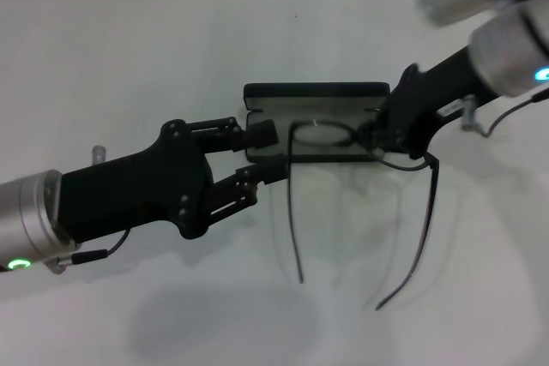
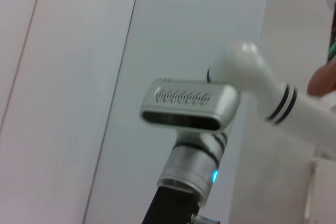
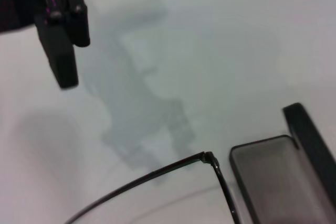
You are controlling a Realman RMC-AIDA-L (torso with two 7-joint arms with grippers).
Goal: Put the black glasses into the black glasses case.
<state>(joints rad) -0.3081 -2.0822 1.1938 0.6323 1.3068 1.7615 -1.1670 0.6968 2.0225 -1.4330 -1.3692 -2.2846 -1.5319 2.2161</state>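
The black glasses case lies open in the middle of the white table, its lid standing at the far side and its grey lining facing up. The black glasses hang over the case, their long temple arms reaching toward me above the table. My right gripper is shut on the middle of the frame. My left gripper is open above the table, just left of the glasses. The right wrist view shows a frame corner beside the case.
The white table runs to a wall at the back. Black gripper fingers show in the right wrist view, away from the case. The left wrist view shows my right arm's wrist against a wall, and a person's fingers at the right edge.
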